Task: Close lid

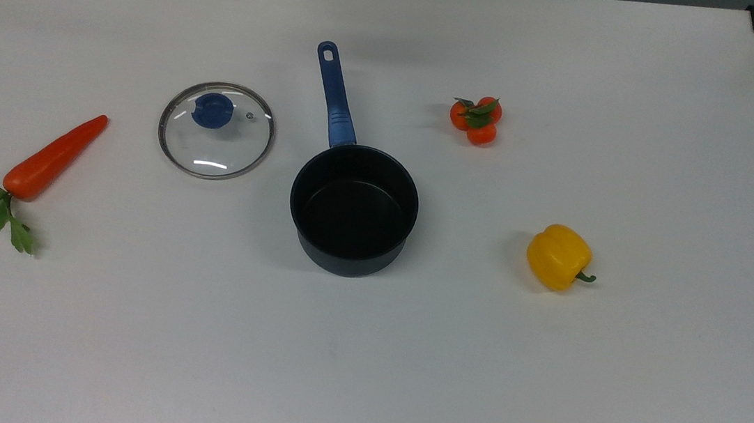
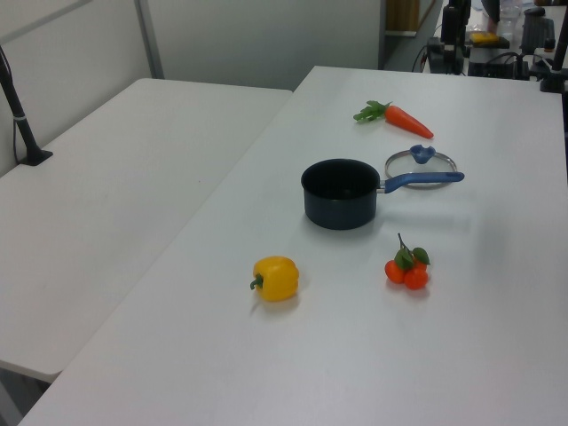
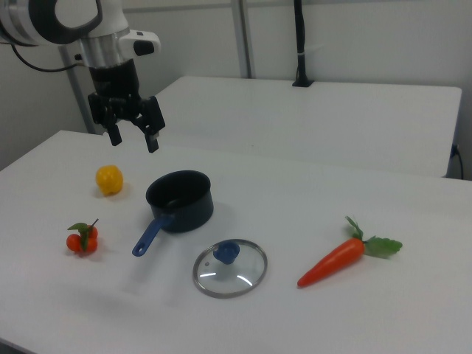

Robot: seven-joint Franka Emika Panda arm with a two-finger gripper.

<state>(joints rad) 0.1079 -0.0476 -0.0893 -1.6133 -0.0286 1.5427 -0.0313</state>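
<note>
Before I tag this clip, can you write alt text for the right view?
An open gripper hangs above a white table, away from an uncovered dark saucepan. The glass lid lies flat beside the pan's blue handle, with a carrot, tomatoes and a yellow pepper spread around.

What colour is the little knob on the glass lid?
Blue. The knob on the lid shows best in the top view.

Top view looks steeply down on the table [image 1: 361, 364]. Left & right views face it from opposite ends, lower, farther off. All share the saucepan [image 1: 353, 209] [image 2: 341, 193] [image 3: 180, 200].
</note>
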